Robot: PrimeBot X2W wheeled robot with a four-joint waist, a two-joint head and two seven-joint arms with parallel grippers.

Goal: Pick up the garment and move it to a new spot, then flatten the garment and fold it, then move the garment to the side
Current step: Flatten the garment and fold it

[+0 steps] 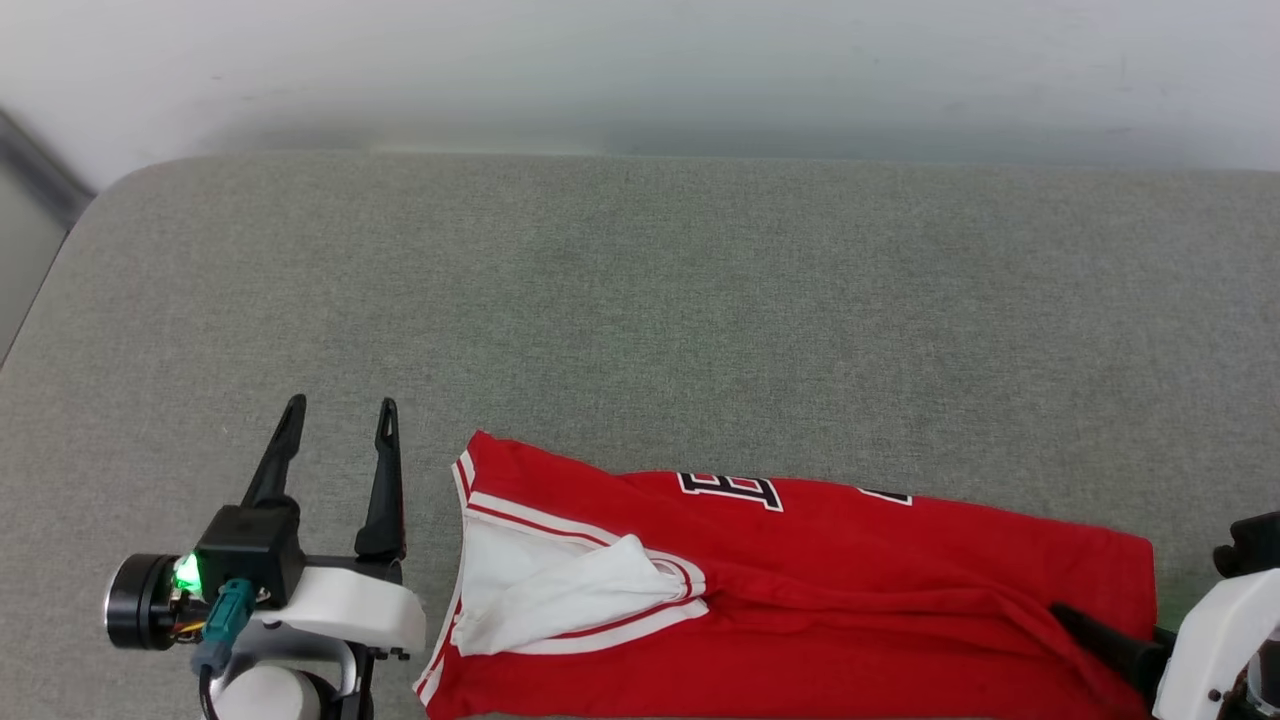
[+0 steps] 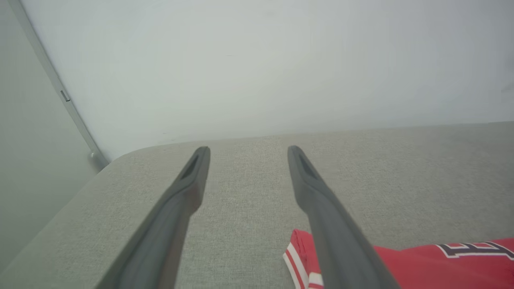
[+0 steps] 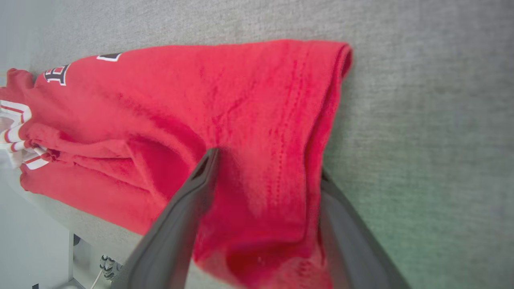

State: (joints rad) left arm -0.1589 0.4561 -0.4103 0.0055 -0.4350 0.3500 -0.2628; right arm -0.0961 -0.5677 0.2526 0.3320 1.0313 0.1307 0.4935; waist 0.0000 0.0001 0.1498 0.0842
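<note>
The left pincer [image 1: 341, 405] is fully released. Its two dark fingers are spread wide and hold nothing, poised over bare grey cloth just beside the left end of the shirt [image 1: 850, 580]. The right pincer [image 3: 268, 160] is spread wide too, at the shirt's right end. One finger [image 3: 188, 200] lies on top of the red fabric, and the other sits at the hem's edge with its tip hidden behind the cloth. The hem runs between the fingers without being pinched.

The red shirt lies as a long folded band along the near edge of the counter [image 1: 640, 300], which is covered in grey woven fabric and has a rounded far-left corner. White fabric [image 1: 580, 590] with red-and-white striped trim is folded over the red body near the left end. A plain pale wall [image 1: 640, 60] rises behind.

The black, white-outlined letters [image 1: 730, 488] are cut off by the fold and cannot be read. The shirt's near edge runs out of the head view. Below the counter edge, in the right wrist view, small fittings are too blurred to identify.
</note>
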